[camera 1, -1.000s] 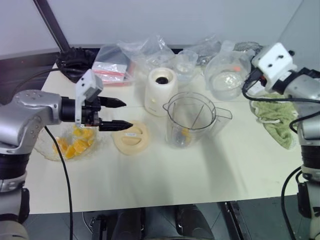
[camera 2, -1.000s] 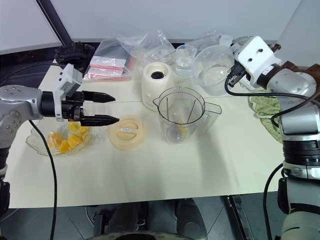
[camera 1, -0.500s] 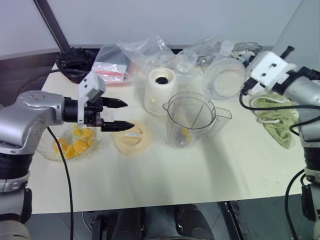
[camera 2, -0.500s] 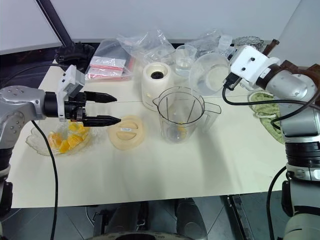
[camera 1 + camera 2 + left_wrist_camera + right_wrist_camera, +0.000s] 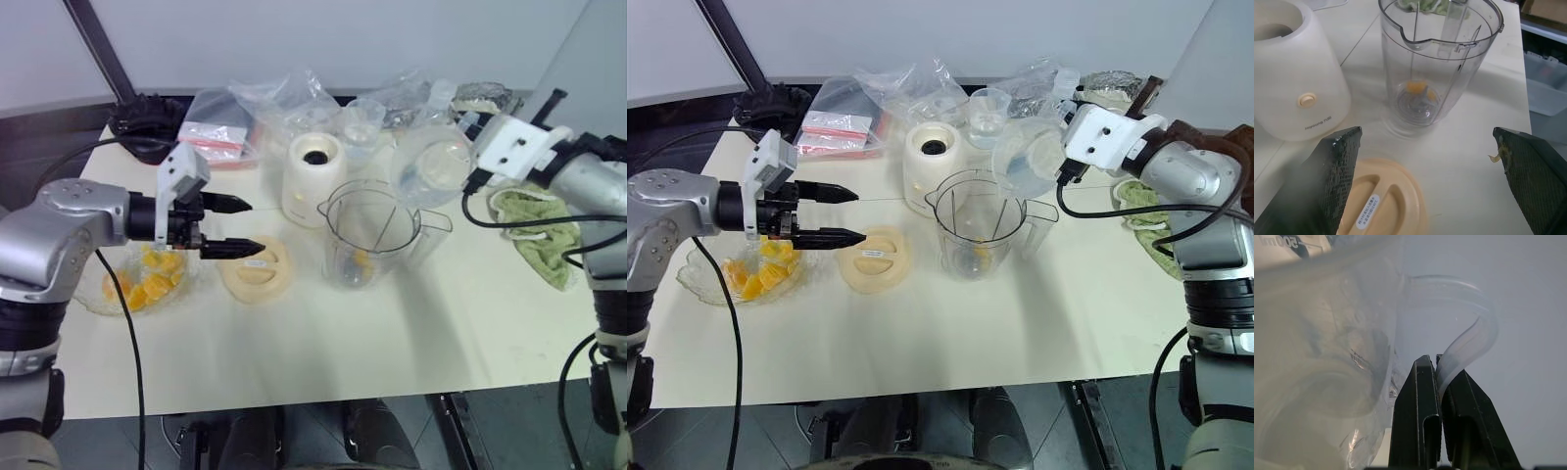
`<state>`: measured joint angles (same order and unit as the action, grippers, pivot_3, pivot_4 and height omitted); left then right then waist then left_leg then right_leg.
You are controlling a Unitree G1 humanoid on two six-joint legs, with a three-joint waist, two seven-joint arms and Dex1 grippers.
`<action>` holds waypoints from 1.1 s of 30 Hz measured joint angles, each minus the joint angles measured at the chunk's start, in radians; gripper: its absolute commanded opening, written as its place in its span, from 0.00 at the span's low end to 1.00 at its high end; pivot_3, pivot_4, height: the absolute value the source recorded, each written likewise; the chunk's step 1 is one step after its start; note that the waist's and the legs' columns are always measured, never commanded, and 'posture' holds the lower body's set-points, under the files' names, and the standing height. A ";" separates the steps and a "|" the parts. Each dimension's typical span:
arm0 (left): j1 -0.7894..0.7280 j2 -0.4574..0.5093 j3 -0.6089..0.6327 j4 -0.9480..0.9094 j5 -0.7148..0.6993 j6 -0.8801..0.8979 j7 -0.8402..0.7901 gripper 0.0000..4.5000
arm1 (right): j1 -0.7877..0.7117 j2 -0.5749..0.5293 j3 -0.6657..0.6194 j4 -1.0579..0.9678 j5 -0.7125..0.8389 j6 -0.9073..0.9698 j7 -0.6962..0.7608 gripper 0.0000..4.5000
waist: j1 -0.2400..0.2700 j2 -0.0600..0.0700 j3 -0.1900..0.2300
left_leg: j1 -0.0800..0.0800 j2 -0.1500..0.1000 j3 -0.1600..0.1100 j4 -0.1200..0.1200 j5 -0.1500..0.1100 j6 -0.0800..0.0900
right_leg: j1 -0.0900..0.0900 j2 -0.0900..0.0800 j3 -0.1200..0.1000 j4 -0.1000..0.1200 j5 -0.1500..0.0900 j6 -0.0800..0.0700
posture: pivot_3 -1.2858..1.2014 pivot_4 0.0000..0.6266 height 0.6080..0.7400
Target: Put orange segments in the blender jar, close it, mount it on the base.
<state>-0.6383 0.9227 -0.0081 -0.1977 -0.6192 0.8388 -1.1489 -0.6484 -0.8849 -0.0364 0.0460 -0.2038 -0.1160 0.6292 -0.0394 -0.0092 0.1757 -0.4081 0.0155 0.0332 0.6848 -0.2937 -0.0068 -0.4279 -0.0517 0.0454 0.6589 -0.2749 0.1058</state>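
Clear plastic marks the blender jar (image 5: 370, 235), which in the left eye view stands upright at mid-tabletop (image 5: 323, 343) with the cream base (image 5: 315, 178) just behind it and the flat lid (image 5: 257, 267) beside it; a few orange segments (image 5: 145, 281) lie in the glass bowl (image 5: 98, 294) at the robot's left, and one or two pieces already sit at the jar's bottom. The left gripper (image 5: 235, 225) hangs over the bowl's far right edge with its jaws wide apart and empty, pointing toward the jar, well short of it. In the right eye view the right gripper (image 5: 1070, 162) holds a clear measuring cup (image 5: 1029, 157) aloft and tipped, behind the jar's rim on the robot's right. The left wrist view looks between the spread fingers (image 5: 1332, 171) at the jar, base and lid ahead, nothing between the pads. The right wrist view shows the jaws pinched shut on the cup's handle (image 5: 1469, 340). By my judgement the filling step is under way; next the cup must be set down at the back right of the table and let go.
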 measured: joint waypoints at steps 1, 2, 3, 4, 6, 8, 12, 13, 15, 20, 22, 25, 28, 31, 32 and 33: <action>0.000 0.000 0.000 0.000 0.000 0.000 0.000 1.00 | 0.001 0.000 0.000 0.002 -0.008 -0.004 -0.003 0.01 | 0.000 0.000 0.000 | 0.000 0.000 0.000 0.000 0.000 0.000 | 0.000 0.000 0.000 0.000 0.000 0.000 | 0.52 0.24 1.00; 0.000 0.000 0.000 0.000 0.000 0.000 0.000 1.00 | 0.001 0.000 0.000 0.002 -0.010 -0.007 -0.005 0.01 | 0.000 0.000 0.000 | 0.000 0.000 0.000 0.000 0.000 0.000 | 0.000 0.000 0.000 0.001 0.000 0.000 | 0.52 0.24 1.00; 0.000 0.000 0.000 0.000 0.000 0.000 0.000 1.00 | 0.001 0.000 0.000 0.003 -0.018 -0.017 -0.007 0.01 | 0.000 0.000 0.000 | 0.000 0.000 0.000 0.000 0.000 -0.001 | 0.000 0.000 0.000 0.001 0.000 0.000 | 0.52 0.24 1.00; 0.000 0.000 0.000 0.000 0.000 0.000 0.000 1.00 | 0.001 -0.001 0.001 0.004 -0.025 -0.027 -0.010 0.01 | 0.000 0.000 0.000 | 0.001 0.000 0.000 0.000 0.000 -0.001 | 0.000 0.000 0.000 0.002 0.000 0.000 | 0.52 0.24 1.00; 0.000 0.000 0.000 0.000 0.000 0.000 0.000 1.00 | 0.001 0.000 0.001 0.005 -0.027 -0.028 -0.012 0.01 | 0.000 0.000 0.000 | 0.001 0.000 0.000 0.000 0.001 -0.001 | 0.000 0.000 0.000 0.002 0.000 0.000 | 0.52 0.24 1.00; 0.000 0.000 0.000 0.000 0.000 0.000 0.000 1.00 | 0.003 0.000 0.001 0.006 -0.030 -0.030 -0.015 0.01 | -0.001 0.000 0.000 | 0.001 0.000 0.000 0.000 0.001 -0.002 | 0.000 0.000 0.000 0.003 0.000 0.000 | 0.52 0.24 1.00; 0.000 0.000 0.000 0.000 0.000 0.000 0.000 1.00 | 0.004 0.001 0.001 0.008 -0.040 -0.030 -0.016 0.01 | -0.001 0.000 0.000 | 0.001 0.000 0.000 0.000 0.001 -0.002 | 0.000 0.000 0.000 0.004 0.000 0.000 | 0.52 0.24 1.00; 0.000 0.000 0.000 0.000 0.000 0.000 0.000 1.00 | 0.005 0.004 0.000 0.008 -0.037 -0.019 -0.016 0.01 | -0.002 0.000 0.000 | 0.001 0.000 0.000 0.000 0.001 -0.002 | 0.000 0.000 0.000 0.004 0.000 0.000 | 0.52 0.24 1.00; 0.000 0.000 0.000 0.000 0.000 0.001 0.000 1.00 | 0.005 0.025 -0.008 0.007 -0.009 0.026 -0.016 0.01 | -0.003 0.000 0.000 | 0.002 0.000 0.000 0.001 0.002 -0.002 | 0.000 0.000 0.000 0.004 0.000 0.000 | 0.52 0.24 1.00; -0.003 -0.002 0.000 0.000 -0.003 0.005 0.001 1.00 | 0.012 0.108 -0.063 -0.020 0.139 0.238 -0.004 0.01 | -0.002 0.000 0.000 | 0.002 0.000 -0.001 0.001 0.002 -0.003 | 0.000 0.000 0.000 0.005 0.000 0.000 | 0.52 0.24 1.00; -0.004 -0.005 0.000 0.000 -0.004 0.008 0.002 1.00 | 0.012 0.135 -0.099 -0.045 0.201 0.339 -0.005 0.01 | 0.000 0.000 0.000 | 0.002 0.000 -0.001 0.001 0.002 -0.003 | 0.000 0.000 0.000 0.005 0.000 0.000 | 0.52 0.24 1.00; -0.005 -0.012 0.001 0.000 -0.006 0.010 0.003 1.00 | 0.011 0.184 -0.176 -0.098 0.306 0.504 -0.032 0.01 | 0.003 0.000 0.000 | 0.001 0.000 -0.001 0.001 0.002 -0.003 | 0.000 0.000 0.000 0.005 0.000 0.000 | 0.52 0.24 1.00; -0.018 -0.022 0.002 0.002 -0.022 0.024 0.006 1.00 | 0.003 0.218 -0.250 -0.136 0.395 0.658 -0.086 0.01 | 0.005 0.000 0.000 | 0.001 0.000 -0.001 0.001 0.002 -0.003 | 0.000 0.000 0.000 0.005 0.000 0.000 | 0.52 0.24 1.00; -0.035 -0.026 0.009 0.003 -0.035 0.032 0.010 1.00 | 0.003 0.247 -0.321 -0.173 0.436 0.764 -0.172 0.01 | 0.006 0.000 0.000 | 0.001 0.000 -0.001 0.001 0.002 -0.003 | 0.000 0.000 0.000 0.005 0.000 0.000 | 0.52 0.24 1.00; -0.038 -0.029 0.015 0.004 -0.043 0.036 0.011 1.00 | 0.007 0.250 -0.342 -0.181 0.440 0.788 -0.204 0.01 | 0.006 0.000 0.000 | 0.001 0.000 -0.001 0.001 0.002 -0.003 | 0.000 0.000 0.000 0.005 0.000 0.000 | 0.52 0.24 1.00; -0.041 -0.034 0.019 0.003 -0.052 0.045 0.011 1.00 | 0.029 0.256 -0.368 -0.197 0.436 0.798 -0.239 0.01 | 0.008 0.000 0.000 | 0.001 0.000 -0.002 0.000 0.002 -0.003 | 0.000 0.000 0.000 0.005 0.000 0.000 | 0.52 0.24 1.00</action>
<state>-0.6796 0.8887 0.0113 -0.1943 -0.6714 0.8843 -1.1374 -0.6194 -0.6293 -0.4046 -0.1508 0.2322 0.6821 0.3900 -0.0312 -0.0097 0.1753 -0.4068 0.0152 0.0314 0.6853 -0.2917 -0.0099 -0.4279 -0.0515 0.0454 0.6640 -0.2749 0.1056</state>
